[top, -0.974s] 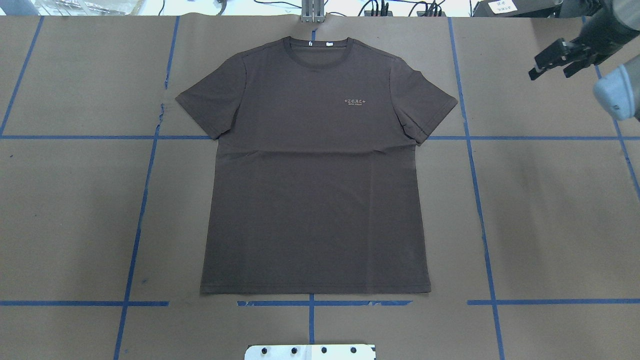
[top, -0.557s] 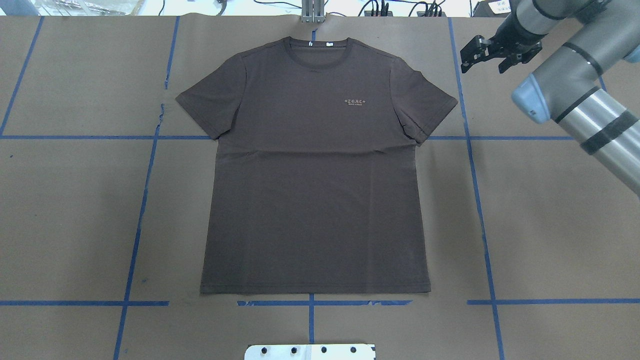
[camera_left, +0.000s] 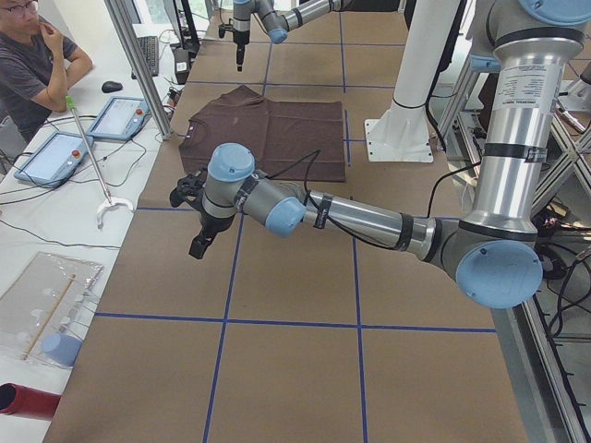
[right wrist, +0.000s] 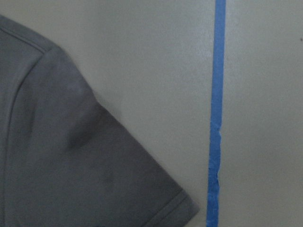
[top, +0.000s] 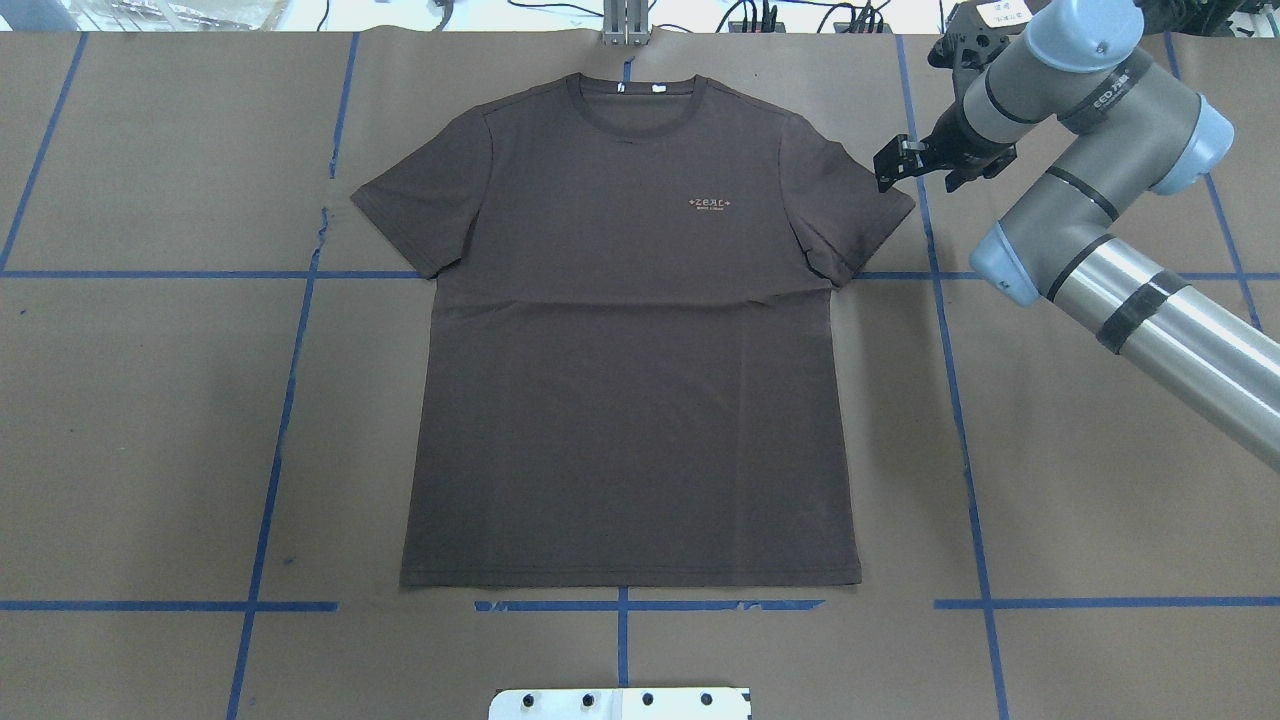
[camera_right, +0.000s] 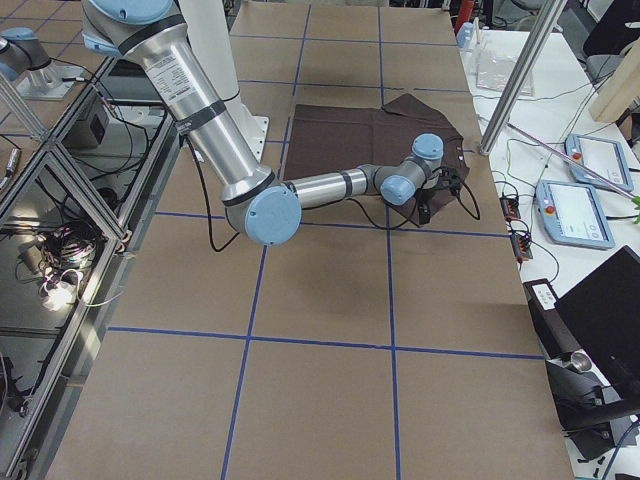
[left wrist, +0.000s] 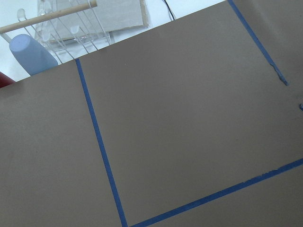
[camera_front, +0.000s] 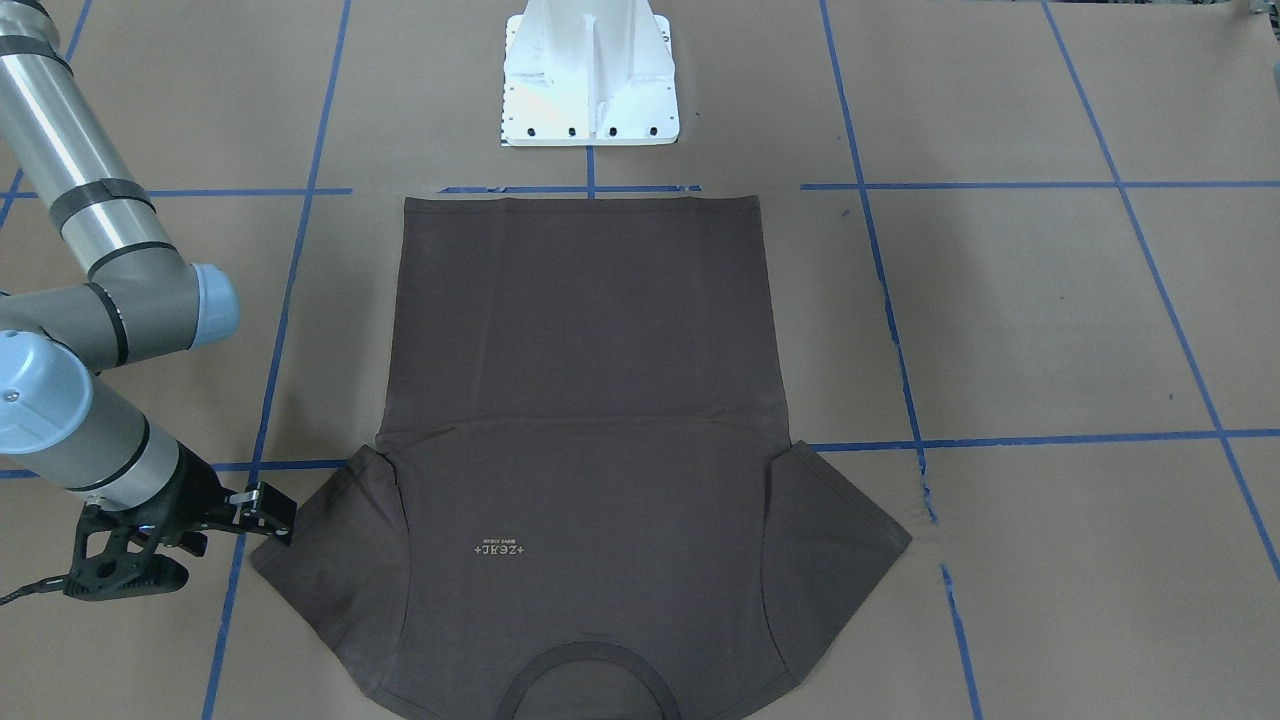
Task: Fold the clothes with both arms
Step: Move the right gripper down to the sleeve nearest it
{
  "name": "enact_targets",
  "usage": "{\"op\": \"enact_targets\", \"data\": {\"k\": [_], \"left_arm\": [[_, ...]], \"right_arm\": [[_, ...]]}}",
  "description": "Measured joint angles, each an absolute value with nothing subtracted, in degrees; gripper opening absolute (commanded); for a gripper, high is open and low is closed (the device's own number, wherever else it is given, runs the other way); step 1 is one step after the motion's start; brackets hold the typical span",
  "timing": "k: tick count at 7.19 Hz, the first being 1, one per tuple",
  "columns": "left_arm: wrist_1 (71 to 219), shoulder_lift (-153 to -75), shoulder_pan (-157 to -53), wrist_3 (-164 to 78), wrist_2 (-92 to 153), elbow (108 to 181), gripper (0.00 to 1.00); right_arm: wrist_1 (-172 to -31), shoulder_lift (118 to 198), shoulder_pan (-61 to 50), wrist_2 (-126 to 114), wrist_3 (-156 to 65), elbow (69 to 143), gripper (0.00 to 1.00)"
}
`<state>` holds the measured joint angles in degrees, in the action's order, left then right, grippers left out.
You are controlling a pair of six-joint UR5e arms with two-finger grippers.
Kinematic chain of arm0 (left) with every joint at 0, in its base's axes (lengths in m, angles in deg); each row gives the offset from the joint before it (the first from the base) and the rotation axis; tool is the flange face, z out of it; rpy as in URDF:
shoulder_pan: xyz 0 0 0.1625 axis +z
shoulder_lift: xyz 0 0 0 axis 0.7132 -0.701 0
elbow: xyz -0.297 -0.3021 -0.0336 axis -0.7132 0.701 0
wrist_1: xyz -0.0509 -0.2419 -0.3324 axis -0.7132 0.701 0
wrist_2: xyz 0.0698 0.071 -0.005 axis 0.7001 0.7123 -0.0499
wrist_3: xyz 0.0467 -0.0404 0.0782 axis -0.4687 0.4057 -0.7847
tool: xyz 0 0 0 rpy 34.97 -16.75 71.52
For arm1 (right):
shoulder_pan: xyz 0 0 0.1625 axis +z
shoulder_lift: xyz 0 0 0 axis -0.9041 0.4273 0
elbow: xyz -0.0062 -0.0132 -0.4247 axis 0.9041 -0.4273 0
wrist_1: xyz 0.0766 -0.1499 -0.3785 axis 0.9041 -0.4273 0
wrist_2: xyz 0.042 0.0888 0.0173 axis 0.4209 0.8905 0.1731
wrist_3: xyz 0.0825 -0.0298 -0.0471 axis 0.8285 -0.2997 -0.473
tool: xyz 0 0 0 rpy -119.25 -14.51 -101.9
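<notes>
Blue-taped brown paper [top: 150, 420] under flat, smooth T-shirt [top: 630, 400]

Even, diffuse light with faint shadows. Glare streaks the silver-grey tubular right arm [top: 1180, 330]. The right wrist view is soft and washed-out.

The right arm [top: 1150, 310] reaches forward from its own side. It bends sharply at the elbow, and the wrist links angle back down and inward. The right hand [top: 893, 165] hangs low at the end of them, its black fingers looking widely parted and gripping nothing. The left arm [camera_left: 360, 217] stretches long and nearly level away from its shoulder. Its wrist is turned so that the left hand [camera_left: 198, 242] points downward — whether those fingers are apart or together cannot be made out.
</notes>
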<state>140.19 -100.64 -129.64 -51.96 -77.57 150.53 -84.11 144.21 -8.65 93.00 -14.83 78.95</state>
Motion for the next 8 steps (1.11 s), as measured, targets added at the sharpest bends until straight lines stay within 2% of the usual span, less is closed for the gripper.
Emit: {"op": "enact_targets", "data": {"k": [6, 7, 8], "left_arm": [[140.2, -100.9, -129.6, -51.9, -77.6, 150.5, 1.00], [140.1, -100.9, -129.6, -51.9, -77.6, 150.5, 1.00], [140.1, -100.9, -129.6, -51.9, -77.6, 150.5, 1.00]], "right_arm": [[-84.9, 142.7, -9.9, 91.3, -15.1, 75.3, 0.88], [-84.9, 142.6, -9.9, 91.2, -15.2, 74.8, 0.86], [-84.9, 142.5, -9.9, 91.2, -15.3, 74.4, 0.78]]}}
